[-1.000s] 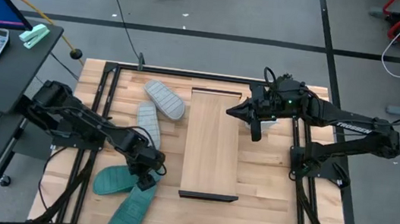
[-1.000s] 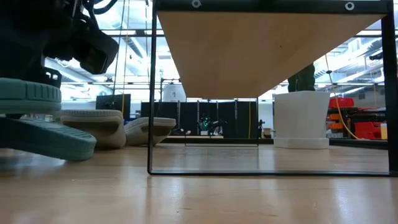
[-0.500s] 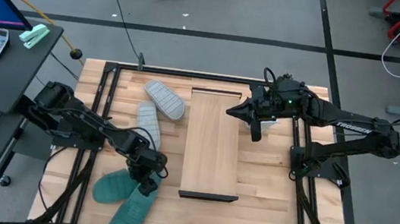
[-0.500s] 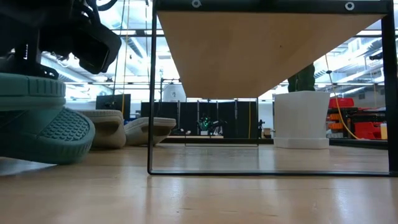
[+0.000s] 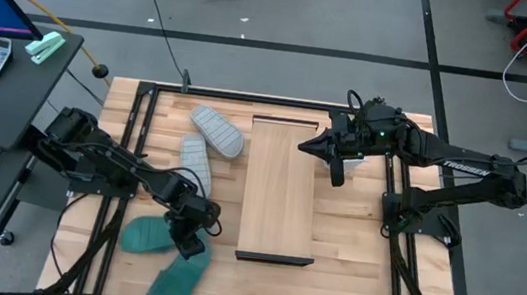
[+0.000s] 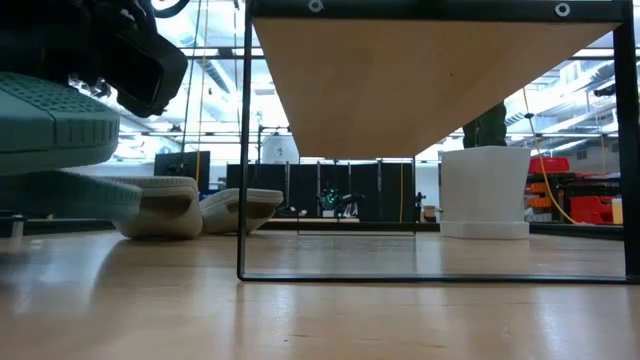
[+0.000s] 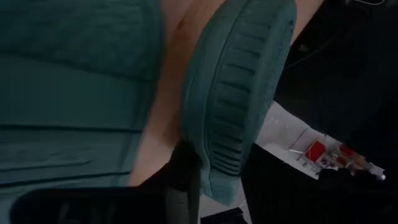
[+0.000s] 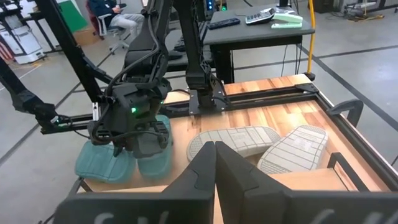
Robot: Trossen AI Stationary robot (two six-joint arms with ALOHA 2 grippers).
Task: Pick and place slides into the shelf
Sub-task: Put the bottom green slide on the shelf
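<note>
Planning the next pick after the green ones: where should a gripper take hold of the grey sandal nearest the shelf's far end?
Probably by one long side edge, coming straight down. That grey sandal lies sole up and flat, so its strap is underneath. It angles across the table beside the shelf, so the fingers should turn to match. The left gripper is busy with a green sandal.

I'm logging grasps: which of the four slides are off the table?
The teal slide gripped by the left gripper, and the other teal slide with it; both grey slides lie flat.
</note>
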